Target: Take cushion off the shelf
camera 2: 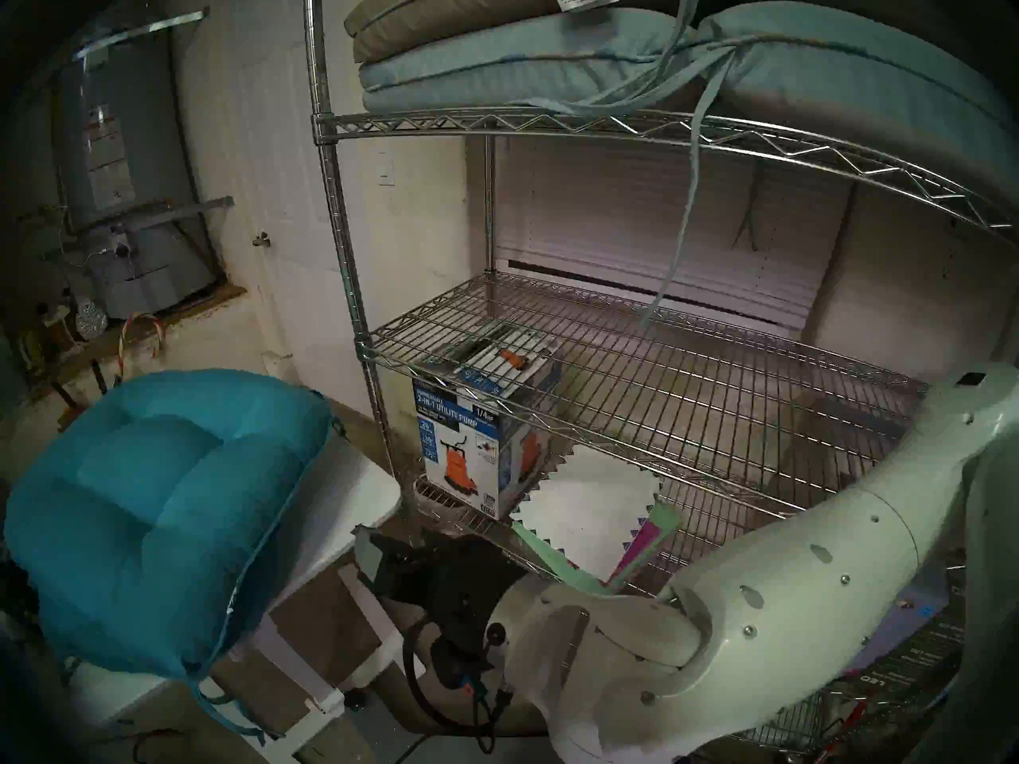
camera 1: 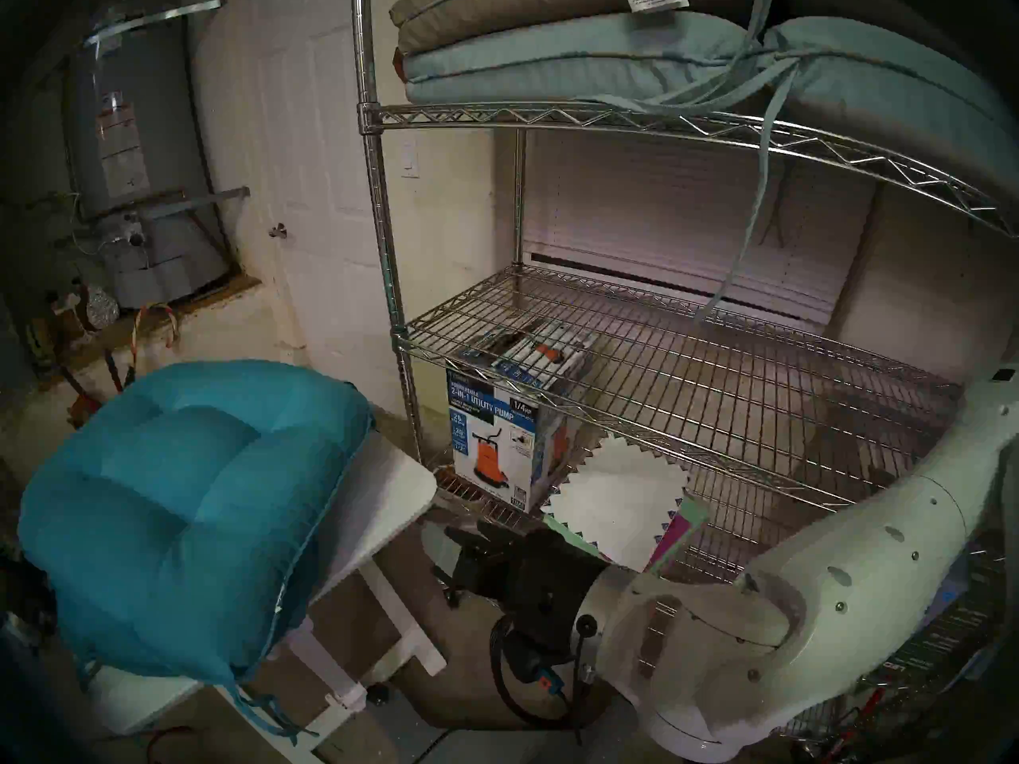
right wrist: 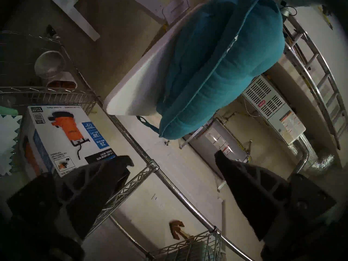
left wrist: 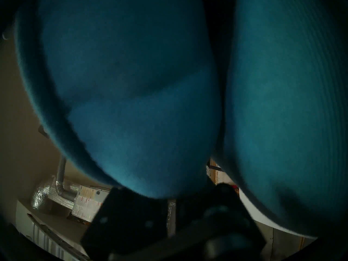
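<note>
Two teal tufted cushions lie off the shelf (camera 1: 689, 393), one on top of the other, on the small white table (camera 1: 386, 487) that stands just beside the rack's front left post. The cushions cover the left part of the tabletop and hang over its left and near edges, while the right edge of the table stays bare; their ties dangle below the near edge. In the left wrist view the teal fabric fills almost the whole picture, and the left gripper (left wrist: 190, 194) is at the bottom, dark and blurred, with the fingers clenched on the edge of a cushion. The right gripper (camera 1: 468, 548) hangs low in front of the rack, near the right edge of the table and apart from the cushions, and its fingers (right wrist: 243, 179) are spread wide with nothing between them. The middle tier of the chrome wire shelf is bare. On the upper tier a grey-blue seat pad (camera 1: 579, 63) lies under a brown seat pad (camera 1: 496, 7), and a long tie of the grey-blue one hangs down over the front edge. On the lower tier a utility pump box (camera 1: 496, 443) stands at the left end, with a white sheet with zigzag edges (camera 1: 612, 498) just beside it on the right.
</note>
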You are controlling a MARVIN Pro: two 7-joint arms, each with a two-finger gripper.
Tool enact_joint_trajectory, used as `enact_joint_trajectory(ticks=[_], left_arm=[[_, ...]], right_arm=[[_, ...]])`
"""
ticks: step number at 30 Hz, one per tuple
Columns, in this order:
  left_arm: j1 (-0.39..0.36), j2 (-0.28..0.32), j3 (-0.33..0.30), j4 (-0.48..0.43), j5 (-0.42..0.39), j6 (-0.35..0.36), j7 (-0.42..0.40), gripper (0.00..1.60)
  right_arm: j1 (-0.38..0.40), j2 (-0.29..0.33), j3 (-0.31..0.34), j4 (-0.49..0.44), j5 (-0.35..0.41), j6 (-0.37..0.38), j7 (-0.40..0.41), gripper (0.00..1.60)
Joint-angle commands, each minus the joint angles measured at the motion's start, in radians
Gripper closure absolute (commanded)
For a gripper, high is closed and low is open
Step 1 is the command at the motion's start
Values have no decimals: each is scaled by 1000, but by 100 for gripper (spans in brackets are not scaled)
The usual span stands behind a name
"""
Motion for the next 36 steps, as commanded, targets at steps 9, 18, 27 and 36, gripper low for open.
enact_joint_trajectory(ticks=[9, 18, 27, 36], left_arm=[[74, 8, -49, -93, -53, -2, 105, 0], [105, -5, -78, -150, -77, -2, 86, 0], [129, -17, -118, -209, -98, -2, 63, 0], [106, -23, -160, -203, -137, -2, -2, 0]], right_arm=[[6, 6, 9, -10, -9, 4, -13, 0], [7, 11, 8, -10, -8, 0, -20, 0], [6, 11, 8, -10, -9, 1, -20, 0], [6, 12, 8, -10, -9, 0, -21, 0]])
